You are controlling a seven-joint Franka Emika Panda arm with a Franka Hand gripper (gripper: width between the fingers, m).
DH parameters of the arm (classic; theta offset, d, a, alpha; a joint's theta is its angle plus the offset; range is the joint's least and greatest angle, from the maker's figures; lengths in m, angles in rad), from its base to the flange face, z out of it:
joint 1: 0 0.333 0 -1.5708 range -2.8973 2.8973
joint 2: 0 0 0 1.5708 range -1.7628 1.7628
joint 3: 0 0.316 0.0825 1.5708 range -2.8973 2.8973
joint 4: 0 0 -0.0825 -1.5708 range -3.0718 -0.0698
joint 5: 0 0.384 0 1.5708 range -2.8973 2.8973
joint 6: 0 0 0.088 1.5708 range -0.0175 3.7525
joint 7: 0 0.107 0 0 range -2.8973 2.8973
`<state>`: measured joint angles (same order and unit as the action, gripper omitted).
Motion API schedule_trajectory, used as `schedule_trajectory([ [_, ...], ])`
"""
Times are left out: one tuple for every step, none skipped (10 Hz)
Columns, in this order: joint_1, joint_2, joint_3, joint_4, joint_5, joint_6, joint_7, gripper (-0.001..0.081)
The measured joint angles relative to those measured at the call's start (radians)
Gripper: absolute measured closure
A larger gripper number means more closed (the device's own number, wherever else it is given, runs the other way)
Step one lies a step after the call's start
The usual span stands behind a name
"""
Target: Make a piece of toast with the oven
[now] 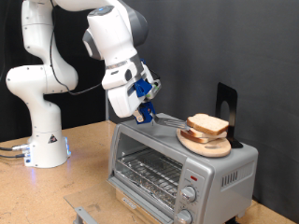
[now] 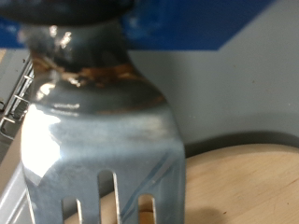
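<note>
The piece of toast (image 1: 207, 123) lies on a round wooden plate (image 1: 207, 144) on top of the silver oven (image 1: 220, 173), with what looks like a second slice under it. My gripper (image 1: 143, 105) is above the oven's top, on the exterior view's left of the plate, shut on a slotted metal spatula (image 1: 168, 119). The spatula's blade reaches over the plate's edge to the toast. In the wrist view the spatula (image 2: 98, 140) fills the frame, its slotted blade just over the wooden plate (image 2: 248, 187). The oven's wire rack (image 1: 149, 173) shows through its front.
A black upright stand (image 1: 225, 103) sits on the oven's top behind the plate. Two round knobs (image 1: 187, 195) and a red mark (image 1: 193, 175) are on the oven's front. The arm's white base (image 1: 45, 140) stands on the wooden table on the exterior view's left.
</note>
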<state>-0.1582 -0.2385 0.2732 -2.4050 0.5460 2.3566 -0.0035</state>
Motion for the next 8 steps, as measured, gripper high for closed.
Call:
schedule_trajectory([
  [0.000,0.007,0.005,0.007,0.000,0.000,0.002,0.0413],
  [0.000,0.012,0.010,0.014,-0.001,0.000,0.007,0.0413],
  [0.000,0.020,0.017,0.022,-0.005,0.000,0.012,0.0413],
  [0.000,0.031,0.024,0.034,-0.009,-0.004,0.020,0.0413],
  [0.001,0.041,0.031,0.047,-0.010,-0.008,0.029,0.0413],
  [0.001,0.051,0.036,0.060,-0.010,-0.014,0.035,0.0413],
  [0.001,0.063,0.040,0.073,-0.012,-0.023,0.044,0.0413],
  [0.001,0.073,0.041,0.087,-0.014,-0.040,0.053,0.0413],
])
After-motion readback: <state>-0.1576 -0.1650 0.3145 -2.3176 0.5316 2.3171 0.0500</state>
